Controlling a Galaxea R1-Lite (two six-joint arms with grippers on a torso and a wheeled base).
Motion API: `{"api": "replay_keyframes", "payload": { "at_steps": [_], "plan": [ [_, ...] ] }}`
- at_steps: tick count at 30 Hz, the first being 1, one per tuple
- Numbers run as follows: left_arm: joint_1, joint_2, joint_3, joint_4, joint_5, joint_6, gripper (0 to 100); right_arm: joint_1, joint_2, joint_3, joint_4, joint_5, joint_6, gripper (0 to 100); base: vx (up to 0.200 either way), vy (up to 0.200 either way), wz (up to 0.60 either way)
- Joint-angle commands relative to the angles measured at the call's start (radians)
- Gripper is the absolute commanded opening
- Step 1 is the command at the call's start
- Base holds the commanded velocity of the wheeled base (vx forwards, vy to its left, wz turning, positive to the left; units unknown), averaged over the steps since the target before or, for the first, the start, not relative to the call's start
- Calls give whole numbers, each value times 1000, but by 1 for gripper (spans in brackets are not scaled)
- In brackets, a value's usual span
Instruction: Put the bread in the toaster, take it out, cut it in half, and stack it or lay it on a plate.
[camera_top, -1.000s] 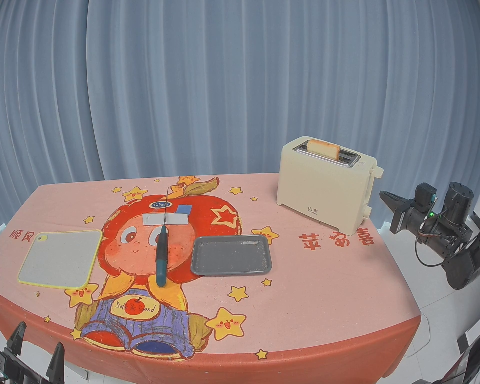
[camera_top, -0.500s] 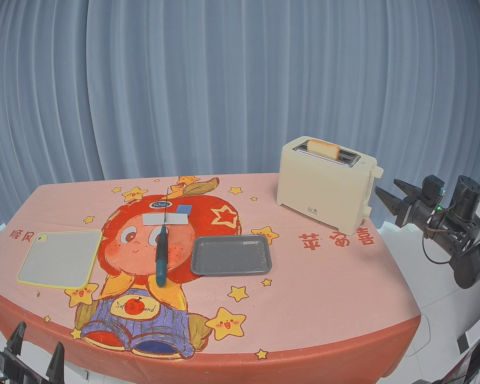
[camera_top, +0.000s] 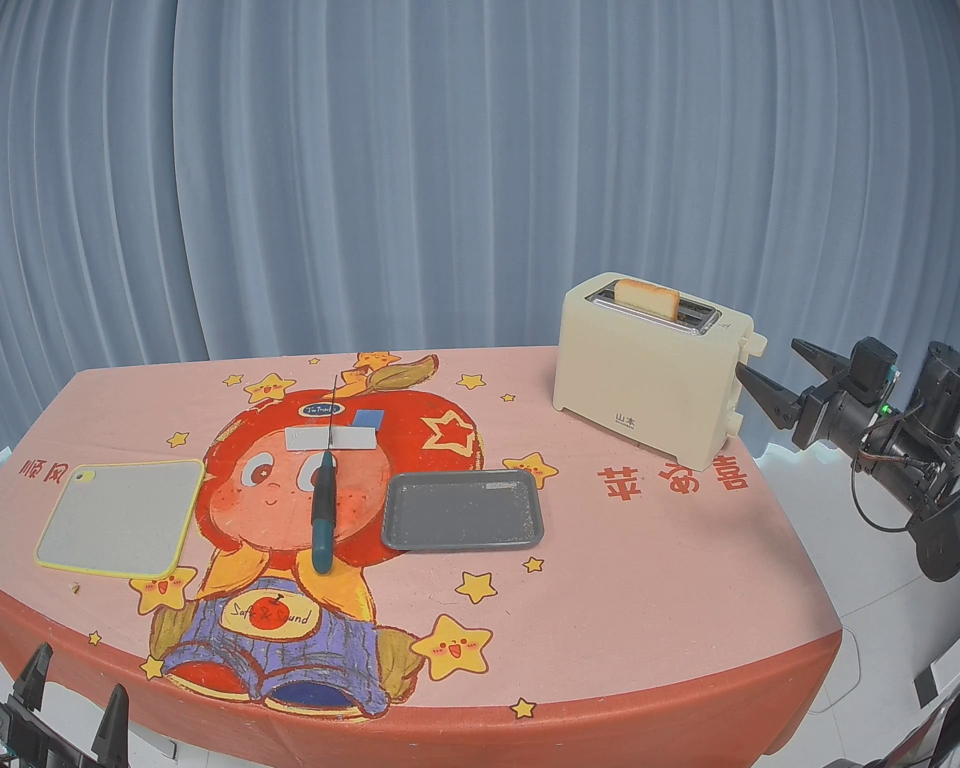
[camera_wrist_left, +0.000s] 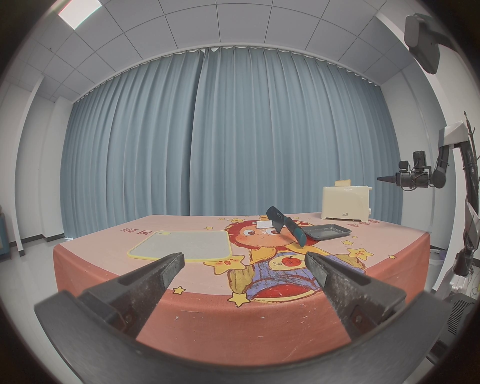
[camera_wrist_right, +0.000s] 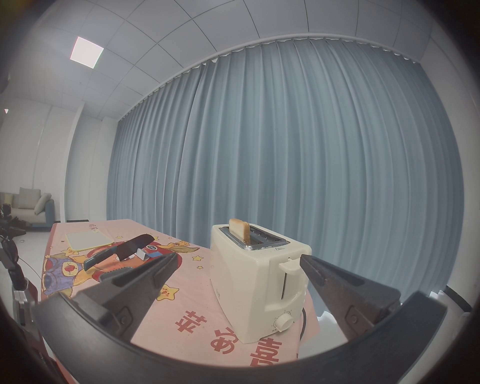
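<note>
Already standing in the toaster (camera_top: 645, 380) at the table's far-right edge, the bread slice (camera_top: 646, 297) awaits removal; cutting and plating remain. The right gripper (camera_top: 766, 354) hangs spread-fingered just beside the toaster's lever side; the left gripper (camera_top: 80, 668), fingers apart, sits below the near-left corner. The knife (camera_top: 322, 510), grey tray (camera_top: 462, 545) and cutting board (camera_top: 122, 517) lie well apart from the toaster, apparently blocking nothing.

bread (camera_top: 646, 297): lower part hidden in toaster (camera_top: 640, 390) slot | left gripper (camera_top: 72, 690): cut off by head view's bottom edge | knife (camera_top: 323, 505): blade edge-on, a thin line in head view
</note>
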Motion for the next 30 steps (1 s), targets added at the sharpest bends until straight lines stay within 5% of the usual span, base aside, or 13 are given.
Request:
{"api": "replay_keyframes", "payload": {
  "at_steps": [1,11,19,30],
  "plan": [
    [-1,-5,18,0,0,-1,100,7,-19,-29,40,-2,-2,100,0,0,0],
    [1,-5,18,0,0,0,100,-16,-48,-170,287,4,-14,100,0,0,0],
    [1,-5,18,0,0,0,100,-34,-42,-375,514,14,-35,100,0,0,0],
    [1,-5,18,0,0,0,100,-37,23,-566,661,54,-37,100,0,0,0]
  ]
}}
